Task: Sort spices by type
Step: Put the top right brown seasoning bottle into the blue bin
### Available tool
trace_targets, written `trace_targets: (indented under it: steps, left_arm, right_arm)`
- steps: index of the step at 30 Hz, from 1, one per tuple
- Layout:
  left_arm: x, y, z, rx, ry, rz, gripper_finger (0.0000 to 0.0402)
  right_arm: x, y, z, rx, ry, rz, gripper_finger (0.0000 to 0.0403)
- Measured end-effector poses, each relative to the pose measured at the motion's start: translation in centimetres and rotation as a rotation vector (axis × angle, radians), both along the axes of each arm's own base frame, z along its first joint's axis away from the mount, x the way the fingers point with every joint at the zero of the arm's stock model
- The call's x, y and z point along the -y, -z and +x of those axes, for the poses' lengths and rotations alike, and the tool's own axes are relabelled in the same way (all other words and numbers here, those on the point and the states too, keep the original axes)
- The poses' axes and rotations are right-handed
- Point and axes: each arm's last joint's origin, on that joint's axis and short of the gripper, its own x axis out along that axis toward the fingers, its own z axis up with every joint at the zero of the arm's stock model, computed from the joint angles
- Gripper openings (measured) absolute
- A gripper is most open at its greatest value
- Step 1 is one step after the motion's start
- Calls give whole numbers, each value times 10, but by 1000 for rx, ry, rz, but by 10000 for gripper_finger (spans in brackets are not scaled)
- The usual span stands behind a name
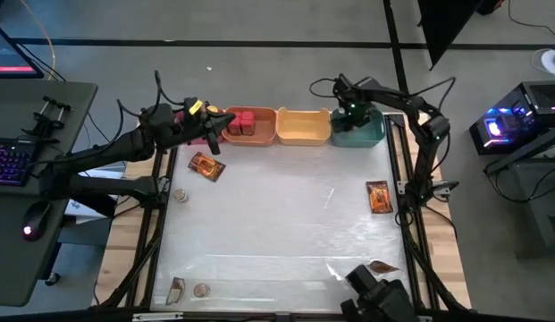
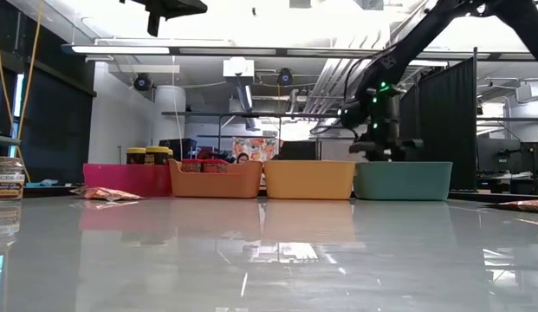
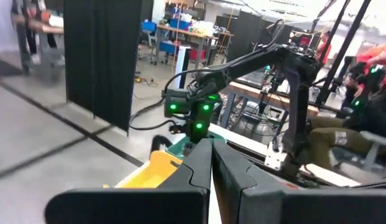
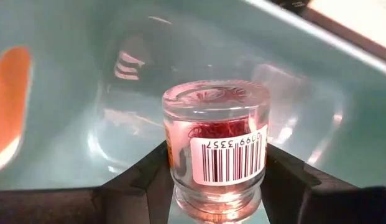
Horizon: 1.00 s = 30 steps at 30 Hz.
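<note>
My right gripper reaches down into the teal bin and is shut on a small glass jar with reddish contents and a barcode label. Its lid is hidden. My left gripper hovers shut and empty over the pink bin, which holds yellow-lidded jars. Red boxes sit in the orange bin. Foil packets lie flat on the table. Loose jars stand at the left and near the front edge. My right gripper pinches the jar's glass wall between its two fingers, one finger on each side. The fingers come from above, pointing down into the teal bin. The jar's glass base faces the wrist camera. Whether its lower end touches the bin floor cannot be seen.
Four bins stand in a row along the far edge: pink, orange, yellow and teal. The yellow bin shows nothing inside. The glossy table middle is open. A black device juts in at the near edge.
</note>
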Motion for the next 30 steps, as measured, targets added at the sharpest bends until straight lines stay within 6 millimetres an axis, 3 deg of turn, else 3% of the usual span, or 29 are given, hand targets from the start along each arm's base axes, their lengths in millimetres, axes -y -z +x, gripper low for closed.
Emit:
trace_targets:
  steps: [4, 8, 16, 23, 30]
  left_arm:
    - [-1, -3, 1, -9, -7, 96, 0]
    - [-8, -5, 5, -63, -47, 156, 15]
    - [-26, -19, 52, -359, 76, 475, 131]
    - [-26, -27, 107, -611, 246, 653, 208]
    - [-13, -22, 126, -698, 366, 789, 225]
  right_arm:
    - [-9, -27, -8, 15, -53, -30, 182]
    - [-28, -66, -13, 99, -103, -101, 182]
    - [-90, -136, 9, 620, -293, -106, 182]
    - [-147, -157, 54, 945, -618, 25, 182]
    - [-173, -165, 79, 1059, -753, -13, 182]
